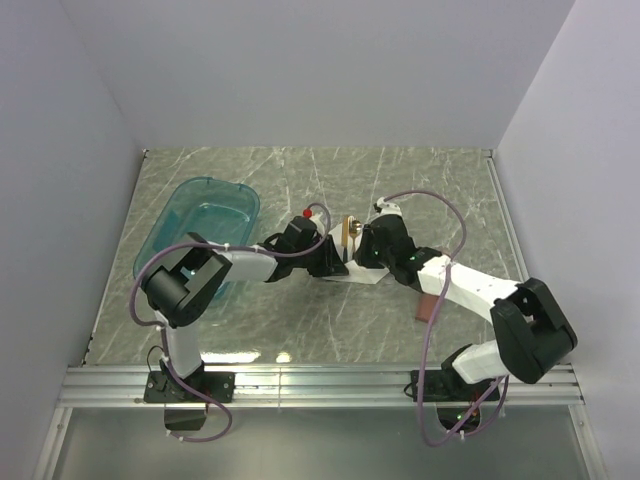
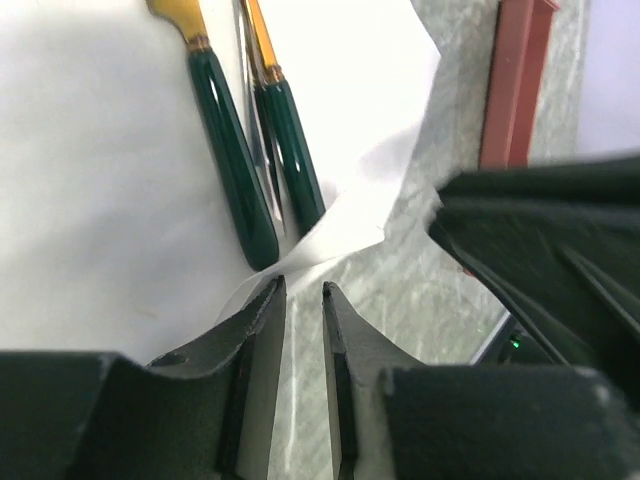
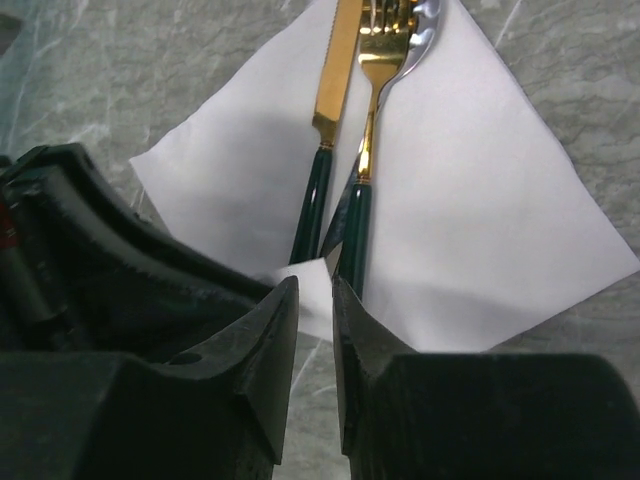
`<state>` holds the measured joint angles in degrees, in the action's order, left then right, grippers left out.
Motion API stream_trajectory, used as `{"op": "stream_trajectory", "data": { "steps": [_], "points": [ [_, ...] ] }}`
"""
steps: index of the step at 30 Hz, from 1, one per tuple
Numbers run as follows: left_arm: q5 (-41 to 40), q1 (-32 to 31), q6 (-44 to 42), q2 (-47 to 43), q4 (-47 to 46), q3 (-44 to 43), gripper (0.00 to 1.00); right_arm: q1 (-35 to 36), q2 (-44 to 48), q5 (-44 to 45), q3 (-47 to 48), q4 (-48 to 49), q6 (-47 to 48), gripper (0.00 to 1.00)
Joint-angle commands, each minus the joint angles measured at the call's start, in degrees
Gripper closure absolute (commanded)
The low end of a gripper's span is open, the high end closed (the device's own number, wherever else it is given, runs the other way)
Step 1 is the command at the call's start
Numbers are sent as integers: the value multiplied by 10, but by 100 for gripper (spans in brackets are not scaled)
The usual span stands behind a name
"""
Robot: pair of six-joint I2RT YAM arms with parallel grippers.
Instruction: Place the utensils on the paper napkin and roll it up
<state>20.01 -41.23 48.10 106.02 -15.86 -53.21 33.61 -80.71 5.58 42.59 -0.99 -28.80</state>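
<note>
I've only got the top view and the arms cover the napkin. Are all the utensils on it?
Observer: Yes: knife, fork and spoon lie side by side on the napkin.
Operator: Where's the right pincer?
Observer: The right pincer is at the corner by the handles; that corner curls up between its slightly parted jaws.
Operator: And the left?
Observer: The left pincer is at the handle end too, the napkin edge folding up just ahead of it.

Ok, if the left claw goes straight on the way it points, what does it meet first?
The raised corner of the paper napkin, at the tips of the left claw; just beyond, probably the green utensil handles, though depth is unclear.
</note>
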Motion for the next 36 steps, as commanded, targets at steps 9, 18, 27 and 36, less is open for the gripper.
{"op": "stream_trajectory", "data": {
  "steps": [9,18,27,36],
  "points": [
    [-40,-3,-6,1,-2,-8,72,7,-15,-46,-11,3,-15,78],
    [-40,-3,-5,6,-6,-6,71,15,-44,-29,-16,8,-22,78],
    [-37,-3,-5,-11,-2,-4,70,14,-75,-8,-8,1,-25,79],
    [-16,-3,2,-24,-15,7,68,16,-79,3,-8,-8,-25,79]
  ]
}}
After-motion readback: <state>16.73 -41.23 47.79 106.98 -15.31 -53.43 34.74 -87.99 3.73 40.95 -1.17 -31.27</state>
